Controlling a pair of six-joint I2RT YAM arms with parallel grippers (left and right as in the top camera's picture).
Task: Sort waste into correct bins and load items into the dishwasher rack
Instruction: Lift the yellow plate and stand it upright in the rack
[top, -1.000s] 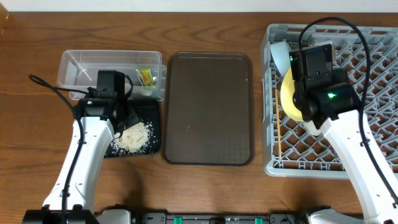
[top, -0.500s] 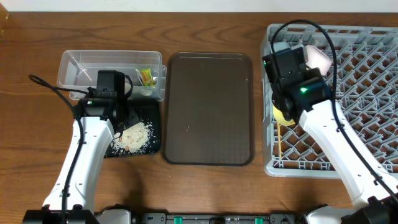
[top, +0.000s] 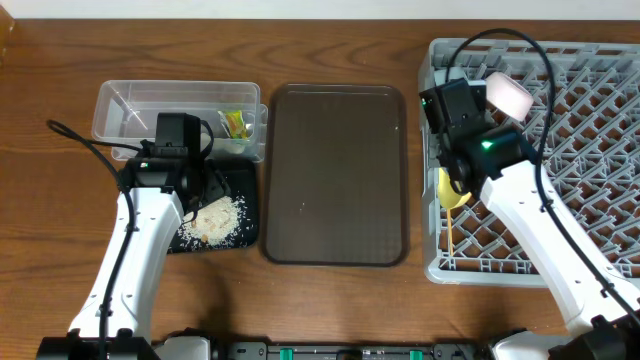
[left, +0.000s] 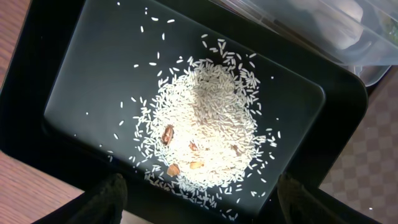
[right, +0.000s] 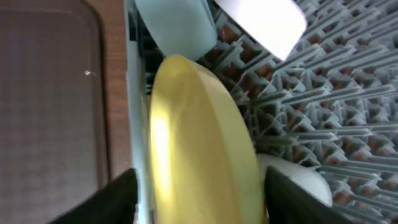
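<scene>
- Right hand (right: 200, 183): released, its fingers spread to either side of the yellow plate (right: 193, 124). The plate stands on edge at the 9 o'clock side of the dishwasher rack (top: 590, 150).
- Risk: we judge the clearance at both fingers slim. A skewed withdrawal could catch the rim and tip the plate onto the light blue bowl (right: 174, 25) at its 12 o'clock, or over the rack wall onto the table (top: 330, 30).
- We cannot tell whether pegs brace the plate.
- Left hand (left: 202, 190): spread and empty, above the rice (left: 205, 124) on the black tray (left: 74, 81). A low sweep would scatter grains.
</scene>
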